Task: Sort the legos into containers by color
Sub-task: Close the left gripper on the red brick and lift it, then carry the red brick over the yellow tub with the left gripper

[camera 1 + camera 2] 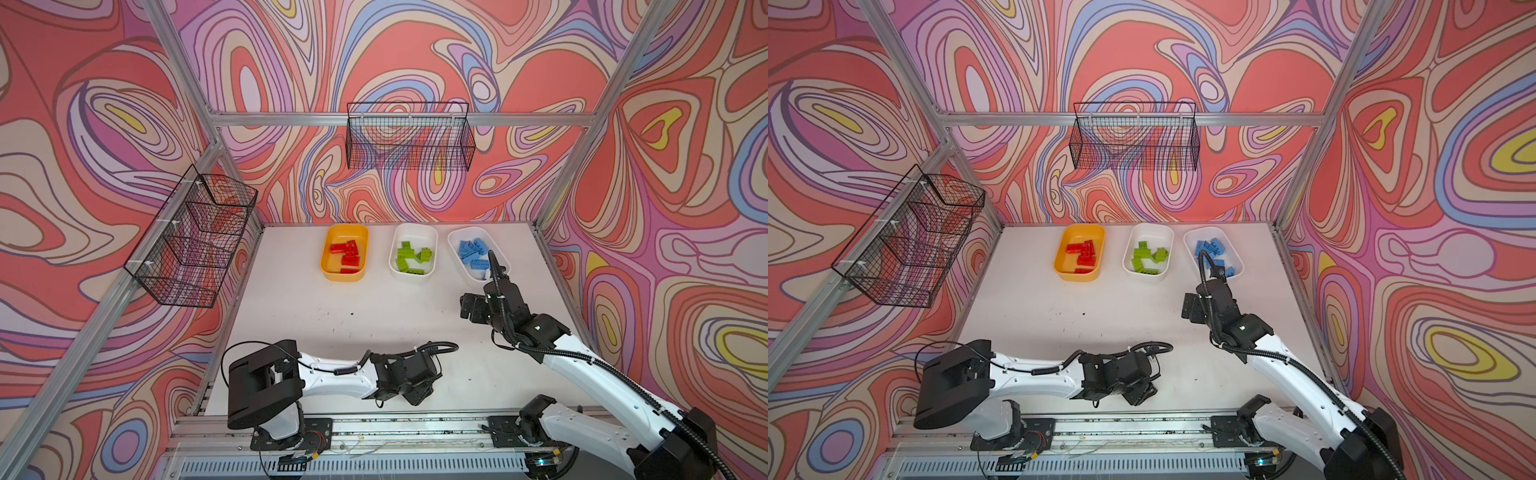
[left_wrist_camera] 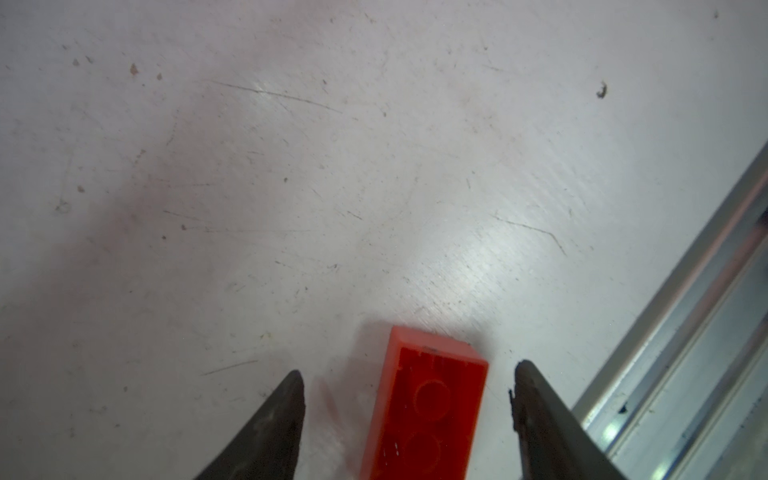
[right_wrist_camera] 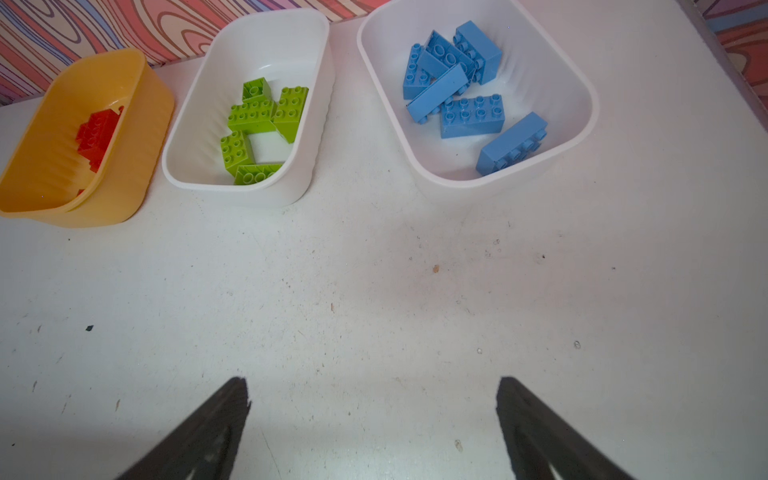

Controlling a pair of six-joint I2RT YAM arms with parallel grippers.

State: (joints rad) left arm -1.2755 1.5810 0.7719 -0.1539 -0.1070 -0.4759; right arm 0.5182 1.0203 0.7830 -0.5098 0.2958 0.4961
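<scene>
A red lego [image 2: 424,415] lies studs-down on the white table, between the fingers of my left gripper [image 2: 409,370]. The jaws stand open, with a gap on each side of the brick. In both top views this gripper [image 1: 419,392] points down near the table's front edge and hides the brick. The yellow-orange container [image 1: 328,266] holds red legos [image 1: 347,253]. The middle white container [image 1: 395,257] holds green legos [image 1: 409,255], and the right white container [image 1: 455,249] holds blue legos [image 3: 469,116]. My right gripper [image 3: 372,380] is open and empty, in front of the blue one.
Black wire baskets hang on the left wall [image 1: 195,241] and the back wall [image 1: 409,141]. An aluminium rail [image 2: 685,353] runs along the table's front edge, close to the left gripper. Frame posts stand at the table's corners.
</scene>
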